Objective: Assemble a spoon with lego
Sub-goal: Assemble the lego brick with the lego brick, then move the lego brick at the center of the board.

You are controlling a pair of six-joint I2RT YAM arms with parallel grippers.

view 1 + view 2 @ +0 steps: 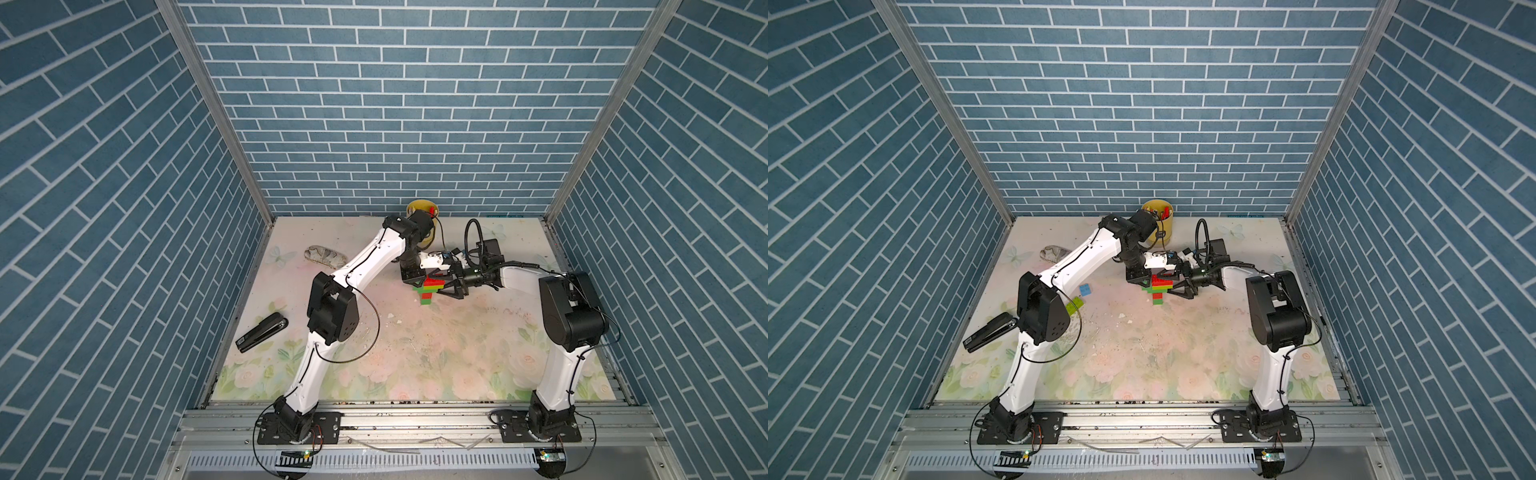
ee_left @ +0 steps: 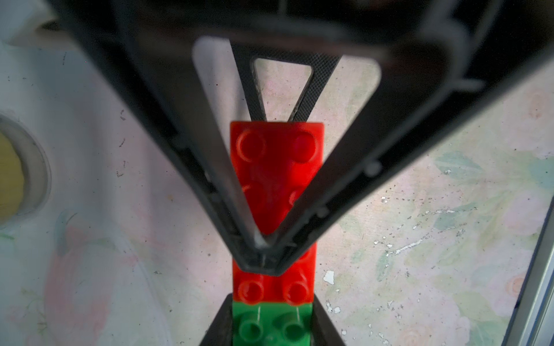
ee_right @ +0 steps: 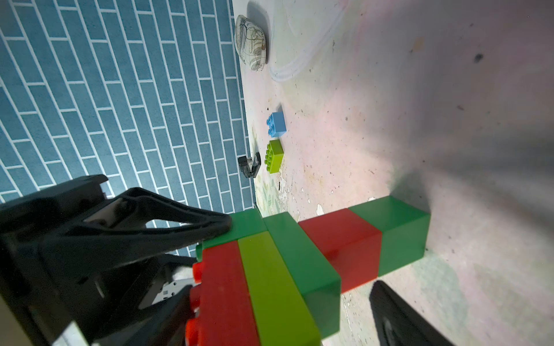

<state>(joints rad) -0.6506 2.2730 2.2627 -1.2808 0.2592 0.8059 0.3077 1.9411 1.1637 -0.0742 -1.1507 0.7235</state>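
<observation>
The spoon (image 1: 1158, 289) stands toward the tabletop's far edge, near its middle – the left gripper (image 2: 263, 254) is clenched with its tip on the red end brick, the right gripper (image 1: 1177, 286) straddles the head – jaws spread, whether it grips I cannot tell

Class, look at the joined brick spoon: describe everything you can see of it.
The spoon is glossy studded plastic bricks, standing upright on the flowered table: a green-red stem, then a wider head of dark green, lime and red rows. The shut left tool presses on the red bricks; the right tool straddles the head's sides.
</observation>
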